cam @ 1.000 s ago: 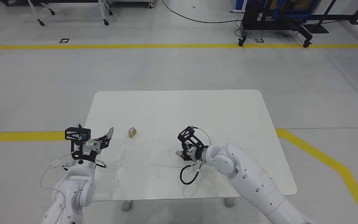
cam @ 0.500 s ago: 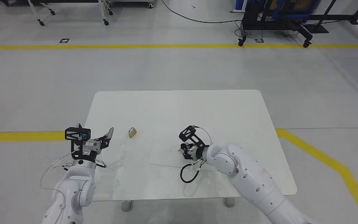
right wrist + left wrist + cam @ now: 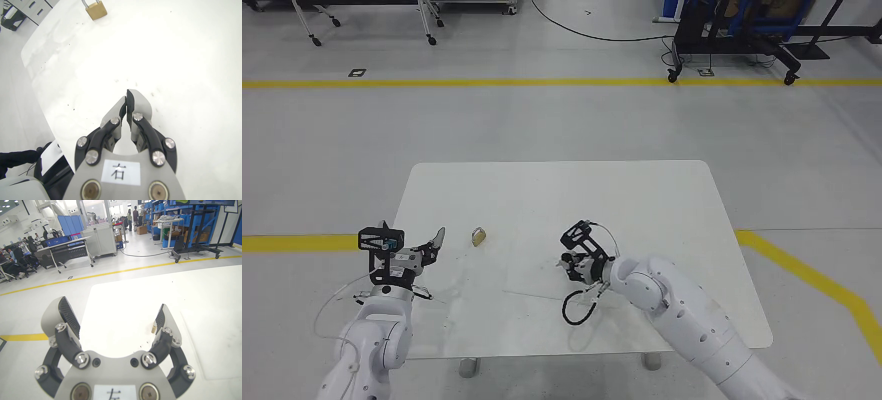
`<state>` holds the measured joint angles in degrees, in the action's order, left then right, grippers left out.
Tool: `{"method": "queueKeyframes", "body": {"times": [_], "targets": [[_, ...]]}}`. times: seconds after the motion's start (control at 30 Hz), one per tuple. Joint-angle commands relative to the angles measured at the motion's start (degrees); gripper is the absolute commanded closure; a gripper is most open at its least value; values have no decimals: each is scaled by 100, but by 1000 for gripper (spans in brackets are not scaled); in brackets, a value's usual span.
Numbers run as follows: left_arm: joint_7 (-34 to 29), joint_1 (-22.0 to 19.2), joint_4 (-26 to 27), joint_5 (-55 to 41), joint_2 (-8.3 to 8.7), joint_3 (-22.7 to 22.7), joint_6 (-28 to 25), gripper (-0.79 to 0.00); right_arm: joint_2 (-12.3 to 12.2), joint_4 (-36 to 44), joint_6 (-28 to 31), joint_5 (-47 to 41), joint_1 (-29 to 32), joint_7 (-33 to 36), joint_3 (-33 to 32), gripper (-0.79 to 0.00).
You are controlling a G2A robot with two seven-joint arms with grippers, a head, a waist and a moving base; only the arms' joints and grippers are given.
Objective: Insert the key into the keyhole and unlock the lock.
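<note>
The padlock (image 3: 96, 11) has a dull brass body and a bright steel shackle (image 3: 90, 2). The bench (image 3: 151, 47) is smooth and white, faintly glossy, flecked with small dark marks. The left gripper (image 3: 113, 306) and the right gripper (image 3: 126, 94) have matt pale-grey shells, black ribbed pads (image 3: 68, 315) that look like rubber, and polished metal screws (image 3: 158, 156).

Top view: high up, staring down at a slant at the whole bench (image 3: 662, 200).
Left wrist: low, facing across the bench into the room.
Right wrist: close, angled down.
Shared: padlock (image 3: 479, 236).
</note>
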<state>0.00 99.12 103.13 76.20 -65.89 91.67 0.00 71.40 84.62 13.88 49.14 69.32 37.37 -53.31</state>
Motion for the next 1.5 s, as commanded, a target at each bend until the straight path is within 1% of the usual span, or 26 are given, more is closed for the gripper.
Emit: {"method": "queueKeyframes", "body": {"times": [0.0,0.13,0.23,0.4,0.5,0.6,0.97,1.0,1.07,1.17,1.27,1.33,1.37,1.4,1.47], "targets": [[0,0,0,0,0,0,0,-785,-35,104,82,-34,93,-105,-131,0],[0,0,0,0,0,0,0,-785,-121,326,378,-162,335,-388,-467,0],[0,0,0,0,0,0,0,-785,-192,486,721,-397,581,-778,-803,0],[0,0,0,0,0,0,0,-785,-286,565,1548,-1088,1020,-1668,-1373,0],[0,0,0,0,0,0,0,-785,-326,507,2023,-1362,1202,-1982,-1577,0],[0,0,0,0,0,0,0,-785,-359,373,2490,-1715,1313,-2135,-1729,0],[5,-5,2,-27,-2,10,13,-785,-363,354,2539,-1755,1320,-2139,-1746,0],[3,-8,33,-213,-12,27,7,-785,-363,354,2539,-1755,1320,-2139,-1746,0],[-108,-19,156,-886,-35,44,-223,-785,-352,272,2500,-1905,1393,-2149,-1666,0],[-604,-77,276,-2567,-68,44,-940,-785,-321,-3,2726,-2357,1336,-2129,-1492,0],[-1584,-213,199,-4846,-89,-79,-1811,-785,-272,-334,3099,-2820,1169,-2141,-1267,0],[-2468,-411,-7,-6478,-93,-190,-2014,-785,-227,-566,3302,-3169,1031,-2151,-1089,0],[-2882,-567,-133,-6980,-83,-209,-2037,-785,-198,-670,3407,-3386,959,-2124,-968,0],[-3199,-711,-256,-7251,-73,-240,-2048,-785,-170,-780,3476,-3579,871,-2069,-849,0],[-3663,-919,-467,-7733,-73,-406,-2145,-785,-111,-966,3594,-3991,691,-1961,-618,0]]}}
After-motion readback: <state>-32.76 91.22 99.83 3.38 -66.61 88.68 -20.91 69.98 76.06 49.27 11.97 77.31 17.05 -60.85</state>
